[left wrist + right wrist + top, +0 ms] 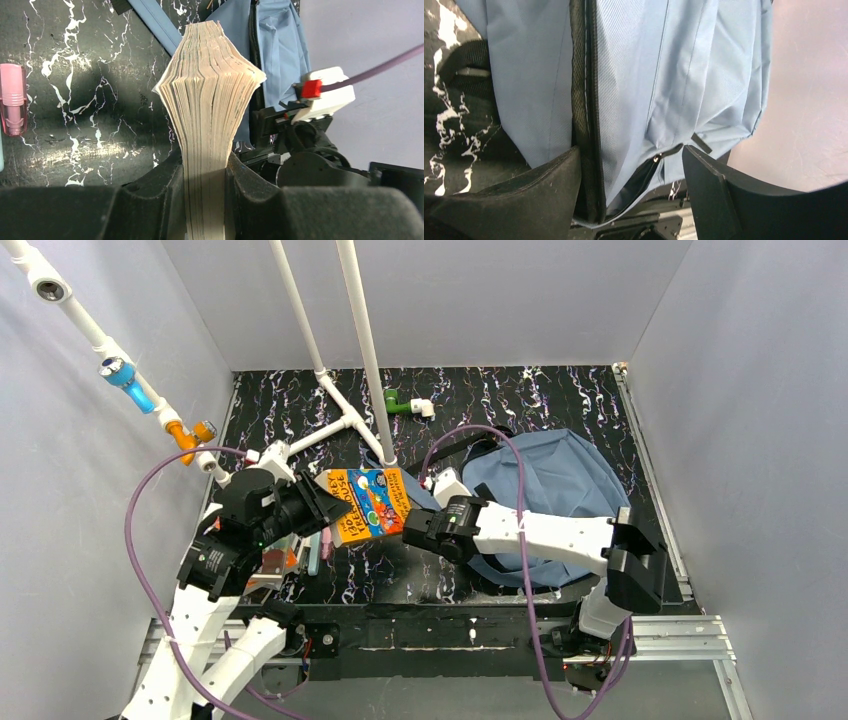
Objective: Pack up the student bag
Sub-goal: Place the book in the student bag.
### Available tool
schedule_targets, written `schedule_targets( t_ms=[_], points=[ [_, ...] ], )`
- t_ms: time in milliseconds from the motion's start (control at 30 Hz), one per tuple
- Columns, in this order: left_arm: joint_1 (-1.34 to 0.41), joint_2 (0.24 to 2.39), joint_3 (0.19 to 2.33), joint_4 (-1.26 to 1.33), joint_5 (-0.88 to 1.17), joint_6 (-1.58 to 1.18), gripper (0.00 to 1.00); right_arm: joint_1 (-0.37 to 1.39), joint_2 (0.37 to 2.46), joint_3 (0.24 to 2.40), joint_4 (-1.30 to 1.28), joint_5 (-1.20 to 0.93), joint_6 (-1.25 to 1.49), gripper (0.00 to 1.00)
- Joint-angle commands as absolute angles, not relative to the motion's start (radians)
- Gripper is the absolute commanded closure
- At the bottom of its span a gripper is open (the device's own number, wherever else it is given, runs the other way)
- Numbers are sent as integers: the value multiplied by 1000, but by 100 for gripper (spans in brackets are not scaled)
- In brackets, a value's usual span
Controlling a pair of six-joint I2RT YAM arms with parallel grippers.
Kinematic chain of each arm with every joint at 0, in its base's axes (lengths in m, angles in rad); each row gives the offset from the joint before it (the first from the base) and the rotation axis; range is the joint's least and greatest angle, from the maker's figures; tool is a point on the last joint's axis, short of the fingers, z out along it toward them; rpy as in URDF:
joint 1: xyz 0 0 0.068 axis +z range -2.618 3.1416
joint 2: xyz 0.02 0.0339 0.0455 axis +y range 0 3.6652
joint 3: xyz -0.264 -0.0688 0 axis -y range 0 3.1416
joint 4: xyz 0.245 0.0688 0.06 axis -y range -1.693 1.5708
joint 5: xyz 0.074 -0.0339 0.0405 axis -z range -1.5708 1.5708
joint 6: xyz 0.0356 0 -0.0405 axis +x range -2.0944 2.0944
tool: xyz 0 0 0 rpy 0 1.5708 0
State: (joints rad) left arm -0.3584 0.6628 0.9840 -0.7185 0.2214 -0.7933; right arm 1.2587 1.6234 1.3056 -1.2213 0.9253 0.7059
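The student bag (555, 480), slate-blue fabric, lies on the right half of the black marbled table. My left gripper (325, 508) is shut on a thick paperback book (368, 503) with a bright orange and blue cover, held above the table left of the bag. In the left wrist view the book's page edges (215, 90) fan out above my left gripper (207, 170). My right gripper (415, 530) is open by the book's right edge. In the right wrist view my right gripper (631, 155) has its fingers wide apart around the bag's fabric (664, 75) and black zip (586, 100).
A pink marker (12, 100) and other pens (318, 545) lie on the table below the book, beside an orange item (275, 560). A white pipe frame (345, 420) stands at the back. A green and white fitting (405, 403) lies behind it. Grey walls enclose the table.
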Motion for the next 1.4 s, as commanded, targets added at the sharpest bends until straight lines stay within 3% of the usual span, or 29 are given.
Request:
schedule_targets(
  t_ms=[0, 300, 467, 567, 633, 733, 967, 1167, 1367],
  points=[
    [-359, 672, 1007, -645, 259, -793, 100, 1228, 1522, 1251, -1158, 1009, 691, 20],
    [-360, 685, 1004, -631, 286, -806, 100, 1197, 1525, 1167, -1021, 920, 636, 23],
    [-359, 687, 1011, -630, 295, -809, 100, 1174, 1537, 1104, -954, 971, 647, 26],
    [-360, 704, 1017, -623, 338, -814, 100, 1166, 1516, 1105, -974, 1045, 685, 41],
    [-360, 718, 1014, -616, 364, -816, 100, 1164, 1484, 1110, -974, 1086, 686, 57],
    [-360, 736, 1007, -596, 404, -828, 100, 1151, 1414, 1127, -952, 1115, 640, 97],
    [-423, 799, 948, -403, 530, -943, 100, 1131, 1208, 1143, -764, 1006, 414, 99],
    [-735, 953, 967, -292, 338, -973, 100, 1106, 1099, 1127, -756, 964, 417, 99],
    [-848, 1114, 965, -141, 177, -1007, 100, 1096, 978, 1070, -741, 933, 466, 99]
  ],
)
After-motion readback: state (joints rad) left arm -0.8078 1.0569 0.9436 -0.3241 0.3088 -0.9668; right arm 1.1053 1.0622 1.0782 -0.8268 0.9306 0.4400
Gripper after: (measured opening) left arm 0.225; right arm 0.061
